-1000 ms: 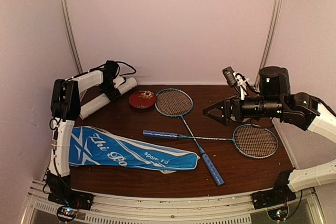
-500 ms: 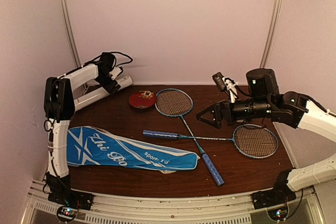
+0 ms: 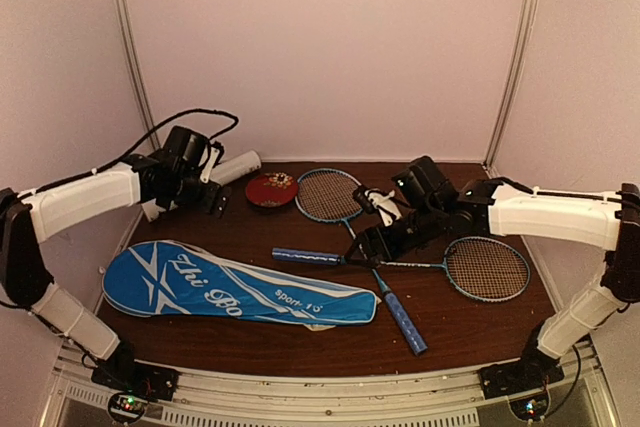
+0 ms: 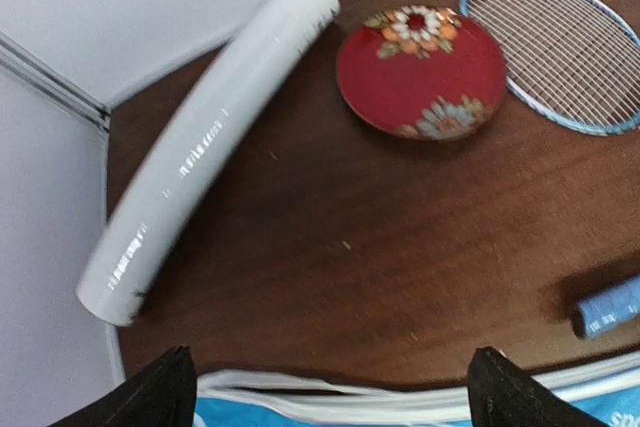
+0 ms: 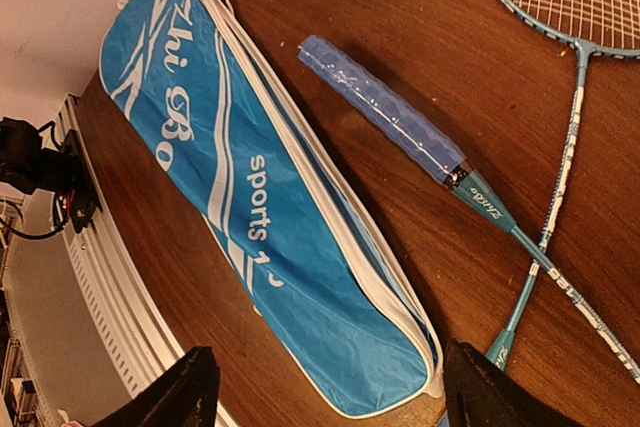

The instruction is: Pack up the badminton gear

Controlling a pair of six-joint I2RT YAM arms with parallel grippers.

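Before me: dark brown wooden table (image 3: 250, 232) | 10 o'clock: long white tube (image 3: 240, 164) | 12: red round flowered dish (image 3: 271, 188) | centre to 3: two thin blue-handled rackets (image 3: 331, 195), crossed | 7: blue white-lettered racket bag (image 3: 240, 287)

The work surface is a table (image 3: 250, 232) of dark brown wood grain with a low sheen, filling the lower half of the top view. Three plain, pale walls enclose it: back wall (image 3: 320, 47), left wall (image 3: 50, 67), right wall (image 3: 590, 67). Two slim metal corner strips (image 3: 128, 47) run upward at the upper left and upper right of the frame, where the side walls meet the back wall. A ribbed metal rail (image 3: 320, 387) runs along the table's near edge at the bottom of the frame. Illumination is soft and even, and the walls show a faint pink cast.
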